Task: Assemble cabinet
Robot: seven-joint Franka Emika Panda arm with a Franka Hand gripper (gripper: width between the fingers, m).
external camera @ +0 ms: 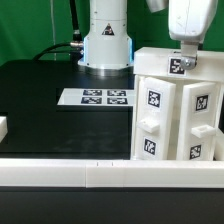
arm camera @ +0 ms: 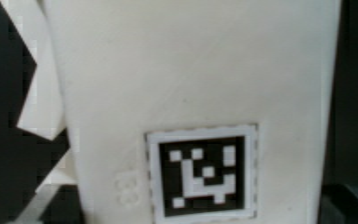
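The cabinet (external camera: 178, 110) stands at the exterior view's right, a large white boxy body with white door-like pieces on its front, each bearing black-and-white tags. My gripper (external camera: 186, 50) comes down from the top right and sits right at the cabinet's top edge, beside a tagged piece (external camera: 180, 67). The fingers are hard to make out there. In the wrist view a white cabinet face (arm camera: 176, 90) with one tag (arm camera: 202, 170) fills the picture very close up. Both fingers show at the bottom corners of that view.
The marker board (external camera: 100, 97) lies flat on the black table in front of the arm's white base (external camera: 107, 40). A small white piece (external camera: 3, 128) sits at the left edge. A white rail (external camera: 100, 176) runs along the front.
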